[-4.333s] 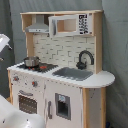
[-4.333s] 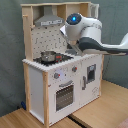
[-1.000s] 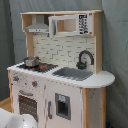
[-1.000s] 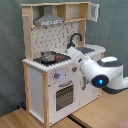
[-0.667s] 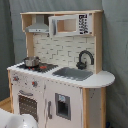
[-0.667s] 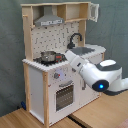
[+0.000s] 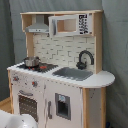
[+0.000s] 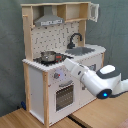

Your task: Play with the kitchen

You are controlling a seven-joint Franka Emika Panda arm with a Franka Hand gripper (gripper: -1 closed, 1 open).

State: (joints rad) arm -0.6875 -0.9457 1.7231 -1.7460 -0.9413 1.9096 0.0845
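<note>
Now the arm is at the toy kitchen

The kitchen (image 7: 55, 75) stands by a grey curtain (image 7: 115, 50). The white arm (image 8: 87, 77) reaches toward its knobs (image 8: 56, 76). A small pot (image 8: 48, 56) sits on the stovetop. I cannot tell how the jaws stand.

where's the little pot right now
In both exterior views the pot sits on the kitchen's stovetop, under the grey hood.
</note>
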